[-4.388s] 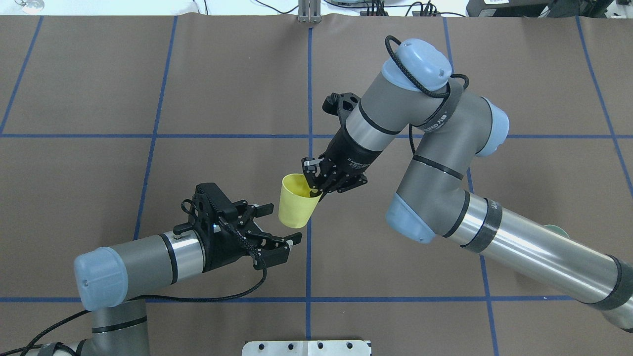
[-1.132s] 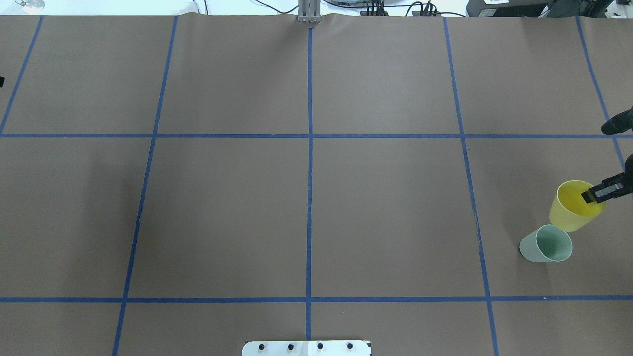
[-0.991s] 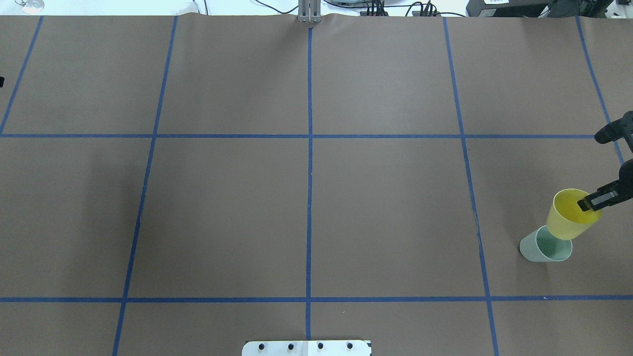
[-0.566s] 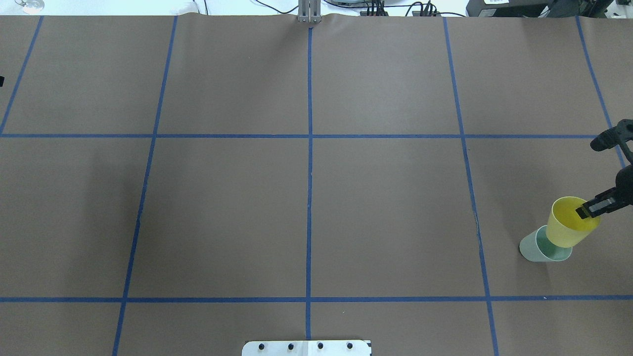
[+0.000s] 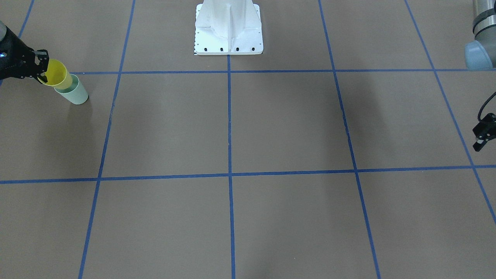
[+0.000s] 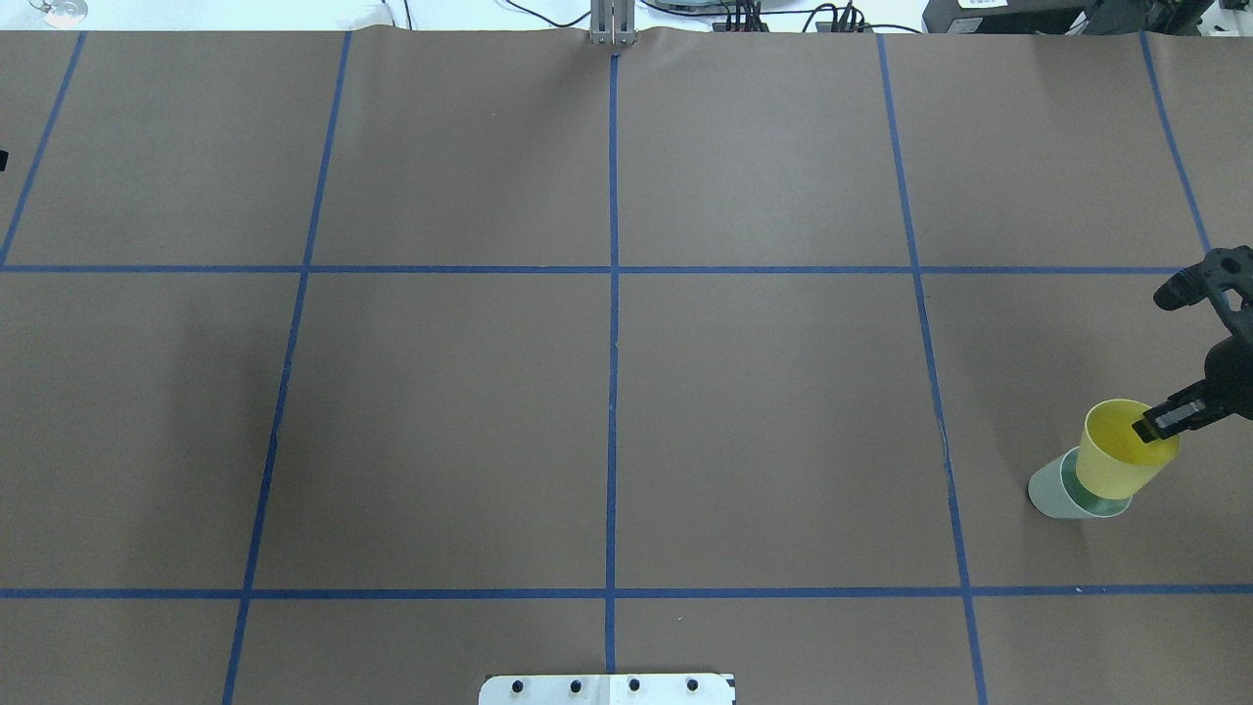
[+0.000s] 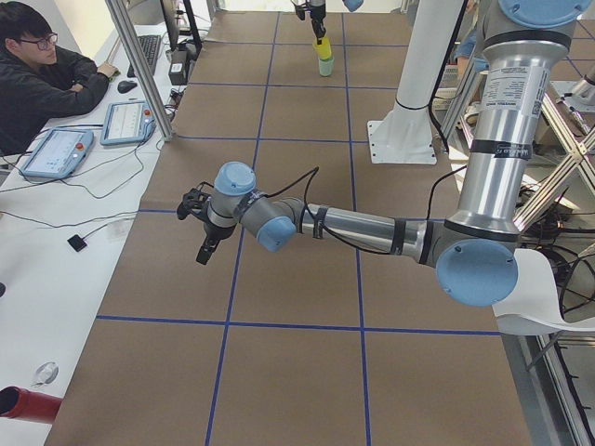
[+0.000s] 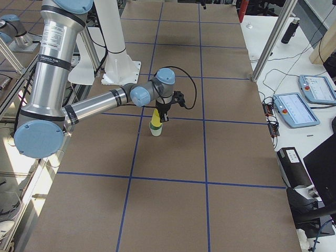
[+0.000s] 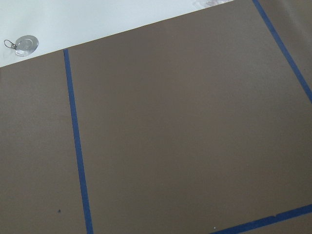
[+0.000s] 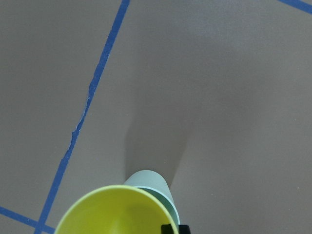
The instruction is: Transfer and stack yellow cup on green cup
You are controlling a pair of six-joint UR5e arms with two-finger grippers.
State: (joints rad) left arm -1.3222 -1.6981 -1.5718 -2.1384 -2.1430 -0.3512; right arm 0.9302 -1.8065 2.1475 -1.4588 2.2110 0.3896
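Brown table [image 6: 764, 392] gridded in blue tape [image 6: 613, 392] — near its right edge, the right gripper [image 6: 1155, 426] pinches the yellow cup [image 6: 1116, 472] by its rim, base apparently sunk into the upright green cup [image 6: 1045, 495]. Well apart, the left gripper [image 5: 481, 137] — grip unclear.

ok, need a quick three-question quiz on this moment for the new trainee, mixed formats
1. Which gripper holds the yellow cup? A: the left one. B: the right one. C: neither.
2. True or false: the green cup lies on its side, well away from the yellow cup.
3. Fill in the blank: the gripper pinches the yellow cup by its ____.

Key:
1. B. It is the right gripper.
2. False. The green cup stands upright, with the yellow cup's base in its mouth.
3. Rim.
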